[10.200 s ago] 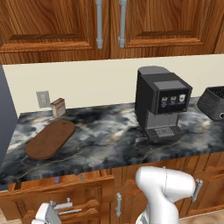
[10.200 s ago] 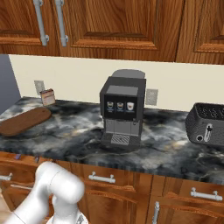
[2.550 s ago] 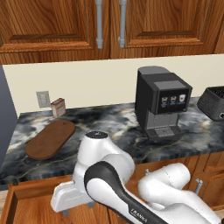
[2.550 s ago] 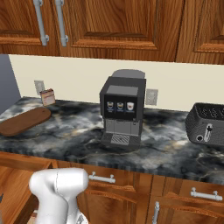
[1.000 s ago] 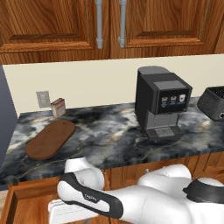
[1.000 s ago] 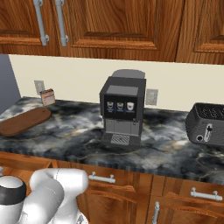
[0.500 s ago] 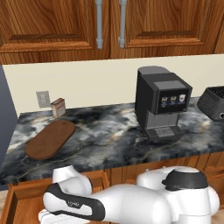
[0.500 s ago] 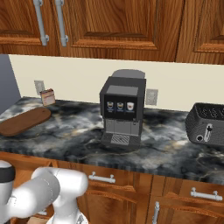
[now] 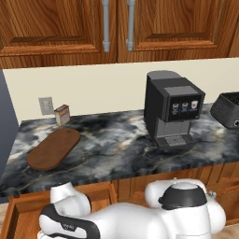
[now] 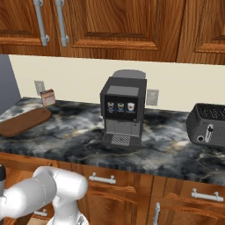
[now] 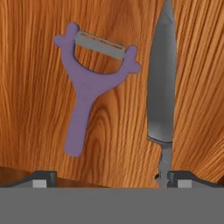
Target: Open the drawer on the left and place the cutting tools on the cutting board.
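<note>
Gripper (image 11: pixel 105 178) jaws spread wide over the drawer (image 9: pixel 28 205) floor: purple peeler (image 11: pixel 87 94) handle left of centre, knife handle at the right jaw.

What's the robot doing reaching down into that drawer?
The robot has the drawer pulled open and is reaching into it. Its end effector hangs open above two cutting tools lying side by side on the wooden drawer floor: a purple peeler and a knife. It isn't holding either one. The cutting board up on the counter has nothing on it, so both tools are yet to be moved there.
</note>
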